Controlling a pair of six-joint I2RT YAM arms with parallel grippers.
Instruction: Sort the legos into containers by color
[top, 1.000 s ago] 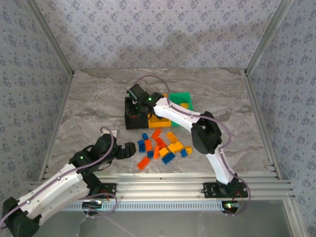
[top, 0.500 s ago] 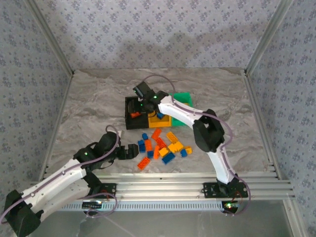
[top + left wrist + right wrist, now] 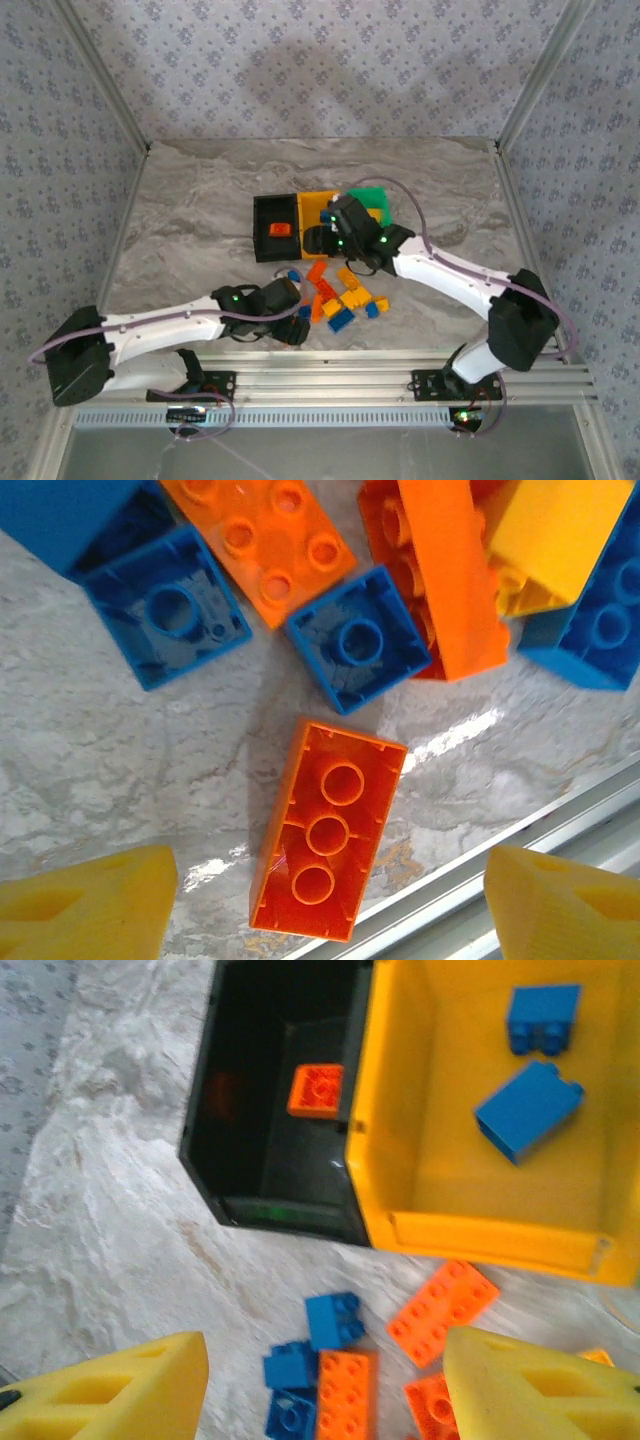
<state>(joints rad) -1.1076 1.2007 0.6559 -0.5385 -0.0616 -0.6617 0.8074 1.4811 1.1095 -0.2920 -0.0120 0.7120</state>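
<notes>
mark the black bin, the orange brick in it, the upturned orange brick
black bin (image 3: pixel 280 1215), right wrist view, near wall
orange brick in it (image 3: pixel 316 1091), right wrist view, top
upturned orange brick (image 3: pixel 325 830), left wrist view, hollow underside

Three joined bins: one black bin (image 3: pixel 285 1215) holding one orange brick (image 3: pixel 317 1090), one yellow bin (image 3: pixel 480 1235) holding two blue bricks (image 3: pixel 543 1017) (image 3: pixel 528 1108), and one green bin (image 3: pixel 368 194).

— How is the left arm posed?
— It is laid low and stretched toward 3 o'clock in the top view. The left gripper (image 3: pixel 292 322) is faced downward, its yellow fingers (image 3: pixel 90 905) held wide apart.
— And the right arm?
— It is folded at an elbow (image 3: pixel 520 320) on the 3 o'clock side, the forearm run toward 10 o'clock. The right gripper (image 3: pixel 325 237) is seen with its fingers (image 3: pixel 540 1390) spread apart.
</notes>
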